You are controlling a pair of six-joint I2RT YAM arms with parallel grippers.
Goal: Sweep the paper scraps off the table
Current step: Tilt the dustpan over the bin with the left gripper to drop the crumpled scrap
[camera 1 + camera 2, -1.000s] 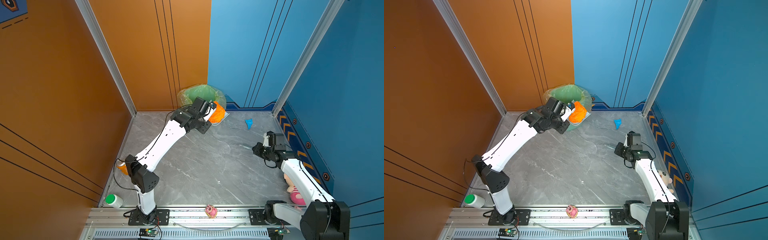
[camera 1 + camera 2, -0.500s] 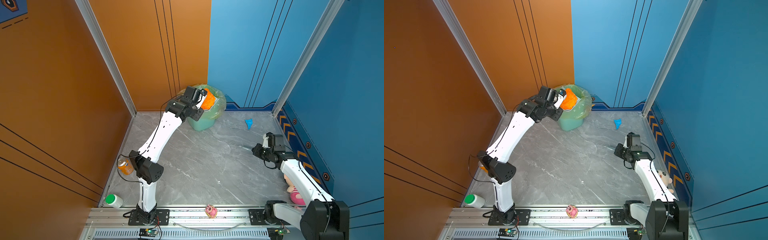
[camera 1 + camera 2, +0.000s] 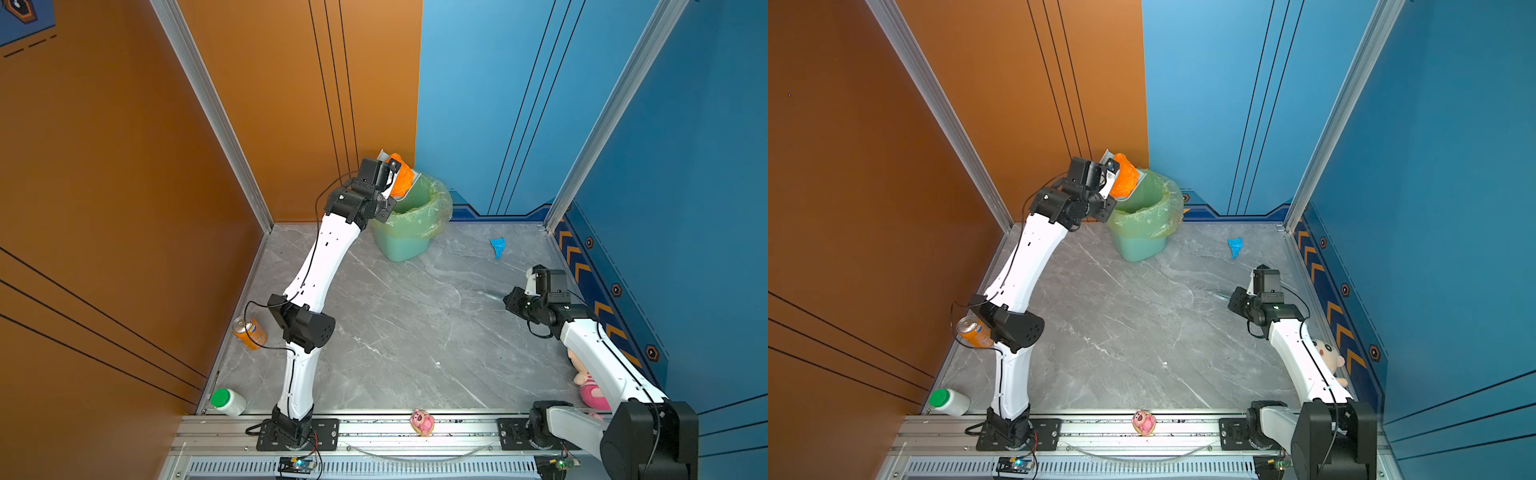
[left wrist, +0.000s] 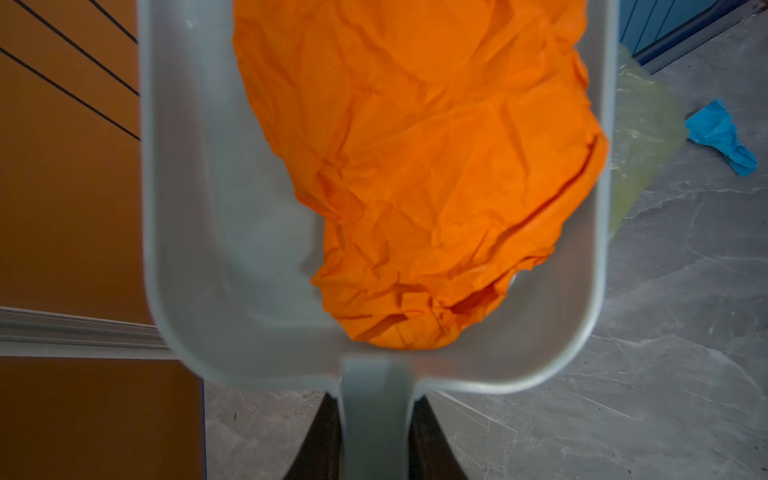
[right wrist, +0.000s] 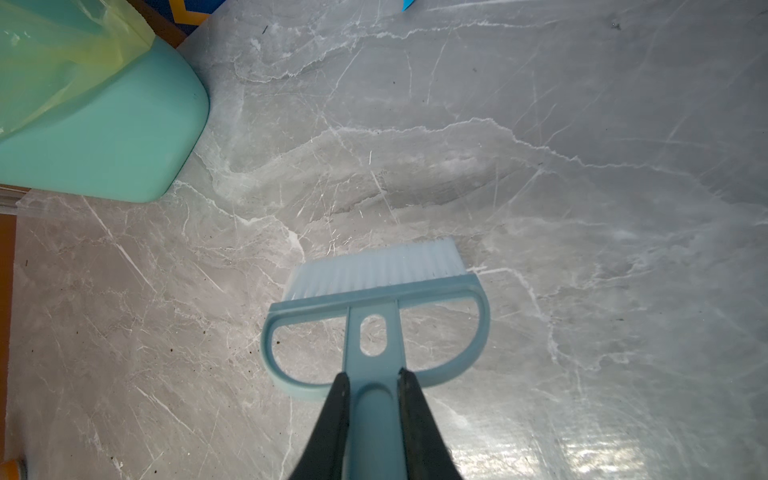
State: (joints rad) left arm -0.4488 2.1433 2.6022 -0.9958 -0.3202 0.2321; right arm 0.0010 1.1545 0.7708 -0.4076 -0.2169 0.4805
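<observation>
**Dustpan [image 4: 187,208] raised at the bin [image 3: 405,245], blue scrap [image 3: 497,246] on the surface [image 3: 415,332]**

The left claw [image 4: 376,436] is clenched on the dustpan's handle, one dark finger pressed to each side of it. In both top views it holds the pan up at the far wall, tilted, just over the far-left rim of the bin. The orange scrap [image 4: 415,166] lies crumpled inside the pan and fills most of it, pressed against one side wall. The bin is pale green with a yellow-green liner folded over its rim, and it stands on the surface in the far middle.

The right claw [image 5: 372,382] is clamped on the handle of the brush [image 5: 374,291]. It sits low at the right side of the surface with the pale bristles pointing toward the middle. Whether the bristles touch the surface cannot be told.

The blue scrap lies on the surface at the far right, near the right wall. It is farther off than the right claw and well apart from the brush. The bin stands between the dustpan and this scrap.

An orange can [image 3: 249,332] stands by the left wall beside the left arm's elbow. A white bottle [image 3: 227,402] with a green cap lies in the near-left corner. A small pink plush [image 3: 422,422] sits on the near rail, and a larger plush toy [image 3: 590,386] lies by the right wall, partly hidden behind the right arm.
</observation>
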